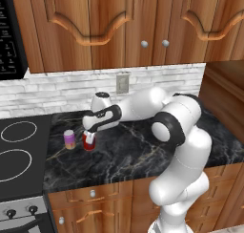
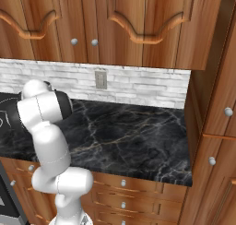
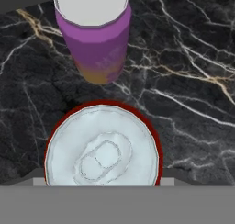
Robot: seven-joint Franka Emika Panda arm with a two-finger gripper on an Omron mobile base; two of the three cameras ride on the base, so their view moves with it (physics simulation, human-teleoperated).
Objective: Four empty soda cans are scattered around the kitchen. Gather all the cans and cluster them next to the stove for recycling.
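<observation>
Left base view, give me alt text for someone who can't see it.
The white arm's gripper reaches down over a red soda can on the black marbled counter, beside a pink-purple can standing upright. The black stove lies just left of both cans, under carved wood cabinets.

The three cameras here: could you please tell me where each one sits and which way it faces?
Left base view: behind the arm's left, looking down at stove, pink-purple can, red can; the arm and gripper show.
Right base view: behind its right, facing counter; arm's elbow shows.
Hand view: straight down onto both cans.
Both base views share the wall outlet.
</observation>
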